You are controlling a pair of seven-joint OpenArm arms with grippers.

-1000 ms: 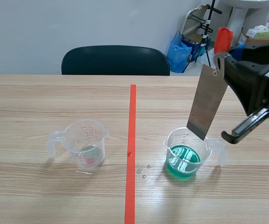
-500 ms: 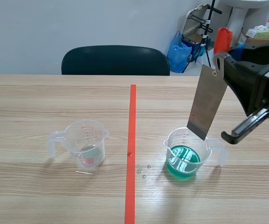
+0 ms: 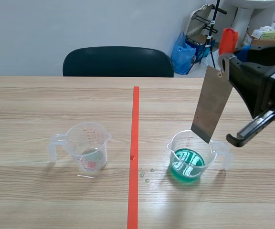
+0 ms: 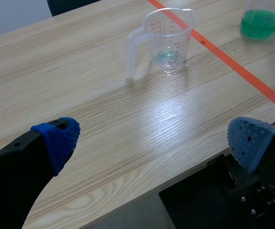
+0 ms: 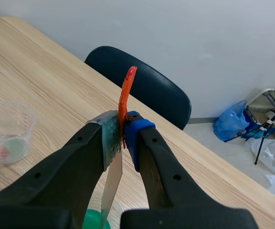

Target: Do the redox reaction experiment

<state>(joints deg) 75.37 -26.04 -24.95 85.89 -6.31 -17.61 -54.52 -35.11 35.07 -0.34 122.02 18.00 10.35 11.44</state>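
A grey metal plate (image 3: 212,105) with an orange-red tab (image 3: 228,40) hangs tilted from my right gripper (image 3: 226,64), which is shut on its top end. Its lower corner sits just above the rim of a clear beaker (image 3: 191,155) holding green liquid, right of the tape line. In the right wrist view the plate (image 5: 111,183) is pinched in the gripper (image 5: 121,131), with green liquid (image 5: 93,220) below. A second clear beaker (image 3: 86,144), almost empty, stands left of the line. My left gripper (image 4: 152,143) is open above the table's near edge, well short of that beaker (image 4: 167,38).
A few small droplets (image 3: 147,174) lie on the wood between the tape line and the green beaker. A black chair (image 3: 118,61) stands behind the table's far edge. A blue bag (image 3: 182,51) and boxes are on the floor beyond, at the right.
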